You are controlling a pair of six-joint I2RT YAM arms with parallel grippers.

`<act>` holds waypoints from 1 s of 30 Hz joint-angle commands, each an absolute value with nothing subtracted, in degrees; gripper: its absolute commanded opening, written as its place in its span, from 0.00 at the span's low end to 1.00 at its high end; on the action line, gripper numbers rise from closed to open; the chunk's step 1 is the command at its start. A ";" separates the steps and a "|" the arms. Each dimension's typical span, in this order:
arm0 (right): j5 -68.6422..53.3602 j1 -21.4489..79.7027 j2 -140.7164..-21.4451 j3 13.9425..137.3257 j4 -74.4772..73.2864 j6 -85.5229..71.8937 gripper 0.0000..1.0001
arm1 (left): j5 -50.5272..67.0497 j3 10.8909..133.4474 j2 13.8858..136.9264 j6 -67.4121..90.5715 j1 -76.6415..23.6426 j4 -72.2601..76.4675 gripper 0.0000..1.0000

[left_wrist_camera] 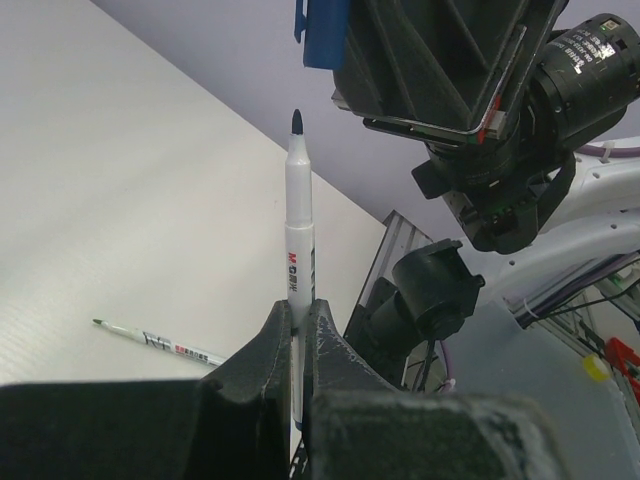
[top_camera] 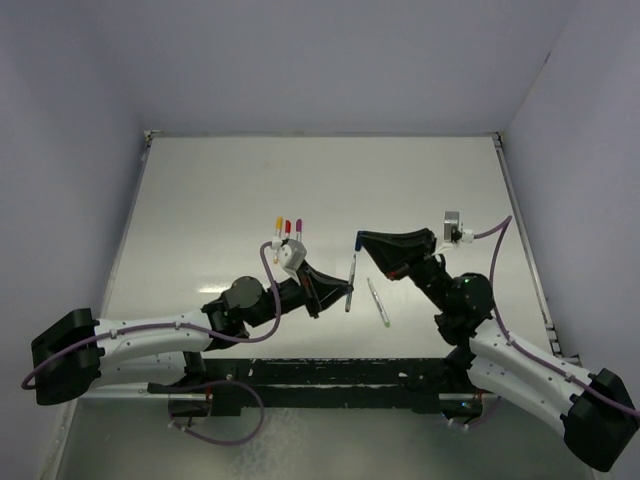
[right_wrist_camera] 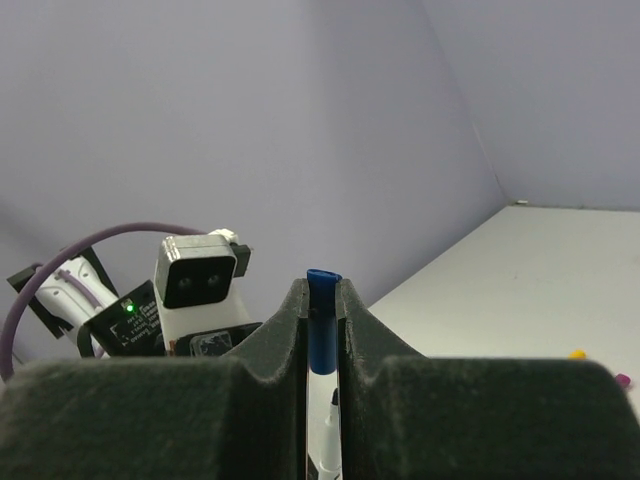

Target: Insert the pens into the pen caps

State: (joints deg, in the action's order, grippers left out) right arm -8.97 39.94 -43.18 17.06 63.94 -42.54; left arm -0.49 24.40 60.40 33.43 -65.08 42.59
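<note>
My left gripper [top_camera: 344, 291] [left_wrist_camera: 300, 312] is shut on a white pen [top_camera: 351, 278] [left_wrist_camera: 299, 250], with its dark tip pointing toward my right gripper. My right gripper [top_camera: 360, 242] [right_wrist_camera: 321, 292] is shut on the blue cap [right_wrist_camera: 321, 318], which also shows in the left wrist view [left_wrist_camera: 320, 35]. The cap hangs just beyond the pen tip, apart from it. In the right wrist view the pen tip [right_wrist_camera: 333, 402] shows between the jaws, just below the cap. A second uncapped pen [top_camera: 378, 302] [left_wrist_camera: 160, 342] lies on the table. The green cap is out of view.
Three pens wearing yellow, red and purple caps [top_camera: 287, 230] lie side by side on the white table [top_camera: 220, 200], behind my left wrist. The yellow [right_wrist_camera: 578, 354] and purple [right_wrist_camera: 622, 380] caps show in the right wrist view. Grey walls enclose the table.
</note>
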 commanded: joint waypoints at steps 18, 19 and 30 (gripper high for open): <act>-8.13 41.31 -43.07 15.64 67.70 -42.63 0.00 | -2.54 25.38 58.70 33.26 -65.83 44.08 0.00; -8.04 41.29 -43.22 15.65 67.76 -42.54 0.00 | -2.46 25.32 58.75 33.38 -65.83 44.05 0.00; -8.17 41.37 -44.46 17.45 67.74 -41.31 0.00 | -2.41 25.28 58.57 33.66 -66.01 43.23 0.00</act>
